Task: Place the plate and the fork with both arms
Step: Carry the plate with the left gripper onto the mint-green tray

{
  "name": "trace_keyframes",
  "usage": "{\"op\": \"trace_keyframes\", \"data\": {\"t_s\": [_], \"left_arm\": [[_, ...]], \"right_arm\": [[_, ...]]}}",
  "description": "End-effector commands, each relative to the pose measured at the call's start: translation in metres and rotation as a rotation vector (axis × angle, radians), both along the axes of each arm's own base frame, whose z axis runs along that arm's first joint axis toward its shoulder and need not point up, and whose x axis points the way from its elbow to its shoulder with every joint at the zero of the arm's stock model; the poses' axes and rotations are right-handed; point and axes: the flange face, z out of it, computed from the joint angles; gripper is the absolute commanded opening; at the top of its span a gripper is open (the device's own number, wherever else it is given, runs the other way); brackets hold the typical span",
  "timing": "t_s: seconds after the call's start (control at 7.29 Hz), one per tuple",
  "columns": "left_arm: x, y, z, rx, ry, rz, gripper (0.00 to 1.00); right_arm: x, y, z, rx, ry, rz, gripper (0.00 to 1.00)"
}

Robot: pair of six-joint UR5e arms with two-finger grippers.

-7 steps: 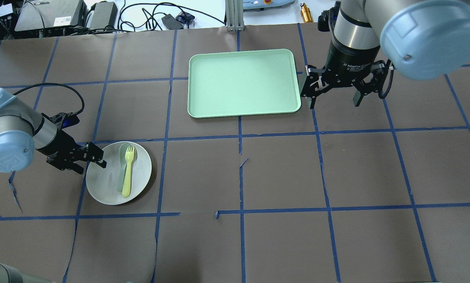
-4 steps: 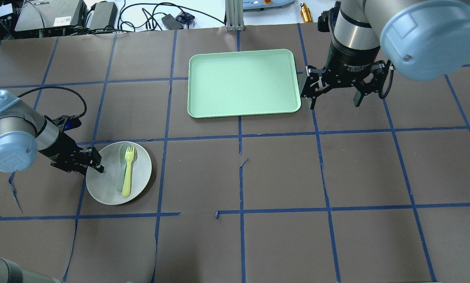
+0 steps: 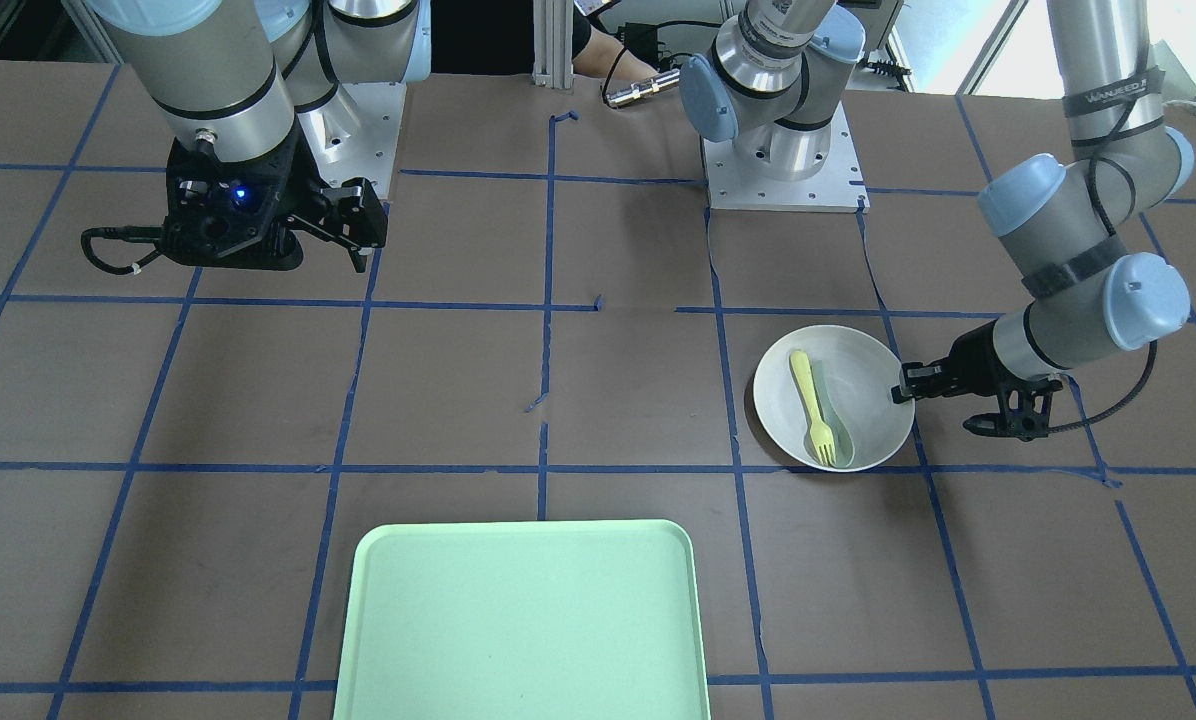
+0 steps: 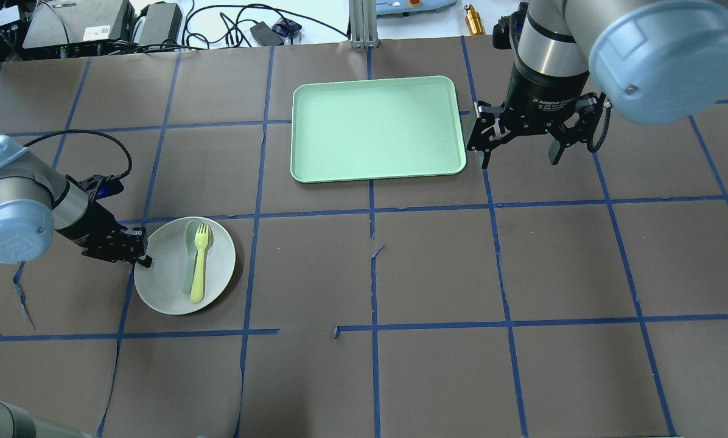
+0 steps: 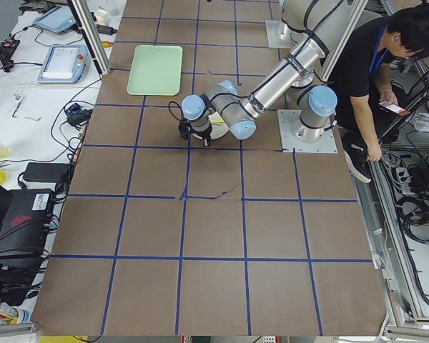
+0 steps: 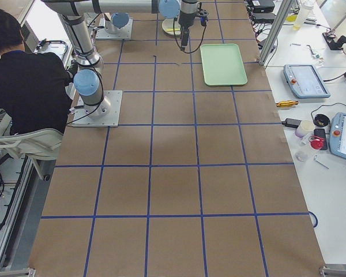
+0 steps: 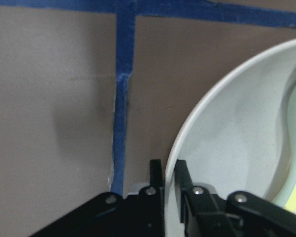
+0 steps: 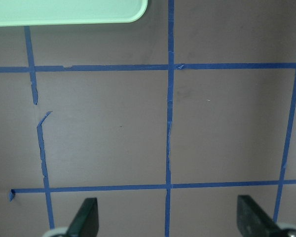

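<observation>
On the near left part of the desk point(image 4: 437, 267) stands the plate point(image 4: 163, 286). The fork point(image 4: 199, 267) lies in it, close against a grey-green spoon point(image 4: 188, 271). The left tool point(image 4: 142, 258) is pinched tight on the plate's rim, one finger point(image 7: 156, 177) outside and the other inside. Farther off lies the mint-green tray point(image 4: 376, 128). Just beside its right edge hangs the right tool point(image 4: 517, 159), spread wide and holding nothing.

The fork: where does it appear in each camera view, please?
Front-facing: fork right of centre, on the plate.
Overhead: fork lower left.
Exterior left: cannot tell.
Exterior right: cannot tell.
Left wrist: yellow sliver, right edge.
Right wrist: not in it.
Landmark: the white plate.
</observation>
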Motion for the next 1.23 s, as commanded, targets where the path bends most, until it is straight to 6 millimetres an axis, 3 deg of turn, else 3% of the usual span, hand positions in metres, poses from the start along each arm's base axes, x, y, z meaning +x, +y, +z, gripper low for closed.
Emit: {"op": "trace_keyframes", "data": {"t_s": [0.0,0.14,0.41,0.55,0.82,0.96,1.1], "left_arm": [[0.006,-0.032,0.042,0.0,0.069,0.021,0.0],[-0.019,-0.052,0.055,-0.032,0.09,0.024,0.0],[-0.106,-0.098,0.088,-0.107,0.209,0.111,0.0],[-0.146,-0.12,0.092,-0.159,0.223,0.061,0.0],[-0.229,-0.172,0.059,-0.222,0.299,0.075,0.0],[-0.266,-0.194,0.037,-0.213,0.306,0.031,0.0],[-0.295,-0.215,0.028,-0.226,0.308,-0.014,0.0]], "right_arm": [[0.0,0.0,0.0,0.001,-0.001,0.0,1.0],[0.0,0.0,0.0,0.001,-0.002,0.0,1.0],[0.0,0.0,0.0,0.001,-0.004,0.0,1.0],[0.001,0.0,-0.001,0.0,-0.006,0.001,1.0],[0.001,-0.001,-0.001,-0.001,-0.01,0.002,1.0],[0.001,-0.001,-0.001,-0.002,-0.014,0.002,1.0],[0.002,-0.005,-0.008,0.011,-0.011,0.002,1.0]]}}
